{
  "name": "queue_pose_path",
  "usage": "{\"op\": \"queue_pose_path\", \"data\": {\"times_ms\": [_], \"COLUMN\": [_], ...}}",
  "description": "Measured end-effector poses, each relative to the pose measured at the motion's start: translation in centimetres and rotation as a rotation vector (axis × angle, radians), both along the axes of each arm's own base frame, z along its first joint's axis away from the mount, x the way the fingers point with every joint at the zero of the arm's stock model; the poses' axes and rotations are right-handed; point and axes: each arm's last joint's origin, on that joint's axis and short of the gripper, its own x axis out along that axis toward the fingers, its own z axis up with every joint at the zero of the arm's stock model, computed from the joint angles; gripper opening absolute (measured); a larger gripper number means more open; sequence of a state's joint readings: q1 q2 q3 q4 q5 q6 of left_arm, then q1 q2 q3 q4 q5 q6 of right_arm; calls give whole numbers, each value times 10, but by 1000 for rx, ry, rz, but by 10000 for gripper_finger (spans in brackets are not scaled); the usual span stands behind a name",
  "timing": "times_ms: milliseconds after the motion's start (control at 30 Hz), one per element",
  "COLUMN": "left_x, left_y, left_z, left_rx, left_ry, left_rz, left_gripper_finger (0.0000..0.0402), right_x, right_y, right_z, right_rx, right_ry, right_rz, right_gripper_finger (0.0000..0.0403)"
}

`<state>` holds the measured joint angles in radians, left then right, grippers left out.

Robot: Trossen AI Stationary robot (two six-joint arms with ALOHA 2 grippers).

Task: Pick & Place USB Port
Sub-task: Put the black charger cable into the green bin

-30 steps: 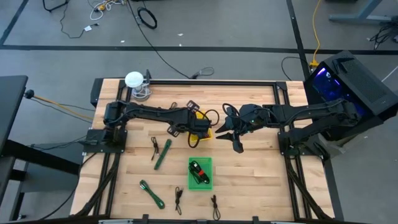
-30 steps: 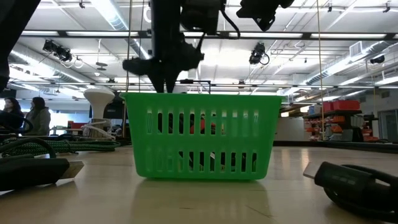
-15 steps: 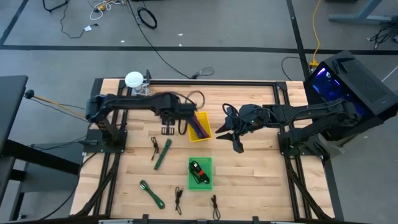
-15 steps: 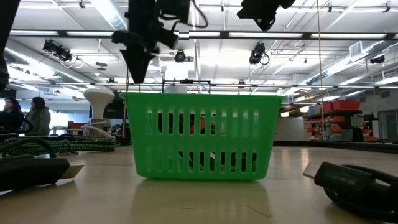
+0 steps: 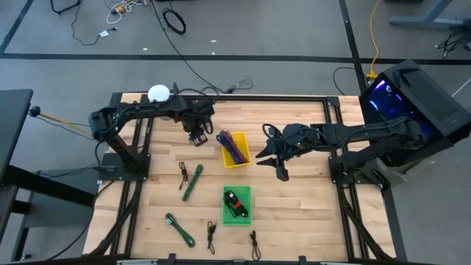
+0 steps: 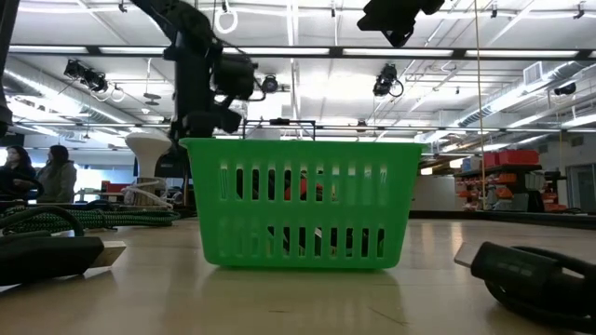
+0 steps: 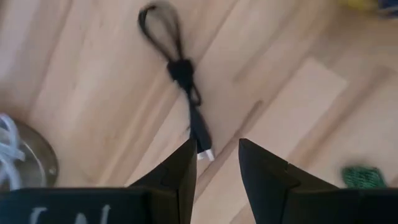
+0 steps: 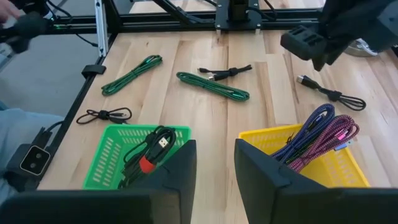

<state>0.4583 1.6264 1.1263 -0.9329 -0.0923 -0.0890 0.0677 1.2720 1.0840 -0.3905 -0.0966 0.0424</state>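
Left gripper (image 5: 197, 138) has swung back from yellow bin (image 5: 235, 149) to black cable (image 7: 180, 65).

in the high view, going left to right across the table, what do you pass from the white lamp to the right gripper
white lamp → left gripper → yellow bin holding purple cables → right gripper

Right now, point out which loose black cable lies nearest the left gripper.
The black cable right by the left gripper, beside the yellow basket. The other black cables lie much farther off, toward the table's front.
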Motion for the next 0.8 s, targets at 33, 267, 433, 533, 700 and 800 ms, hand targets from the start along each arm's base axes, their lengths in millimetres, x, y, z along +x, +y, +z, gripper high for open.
{"op": "queue_pose_path", "data": {"times_ms": [33,267,433,533,700,800], "left_x": [-4,-15,-10,-9,-10,-9], "left_y": [4,24,31,32,33,33], "left_z": [-4,-20,-21,-21,-21,-27], "left_rx": [-6,-76,-67,-59,-43,-49], "left_ry": [-1,-113,-188,-206,-187,-167], "left_rz": [30,253,286,306,320,323], "left_gripper_finger": [124,124,124,124,124,124], "right_x": [0,0,0,0,0,0], "right_y": [0,0,0,0,0,0], "right_z": [0,0,0,0,0,0], "right_rx": [-2,-12,-9,-8,-8,-8], "right_ry": [0,-3,-3,-2,-1,-1], "right_rz": [1,5,3,2,2,2], "right_gripper_finger": [111,111,111,111,111,111]}}
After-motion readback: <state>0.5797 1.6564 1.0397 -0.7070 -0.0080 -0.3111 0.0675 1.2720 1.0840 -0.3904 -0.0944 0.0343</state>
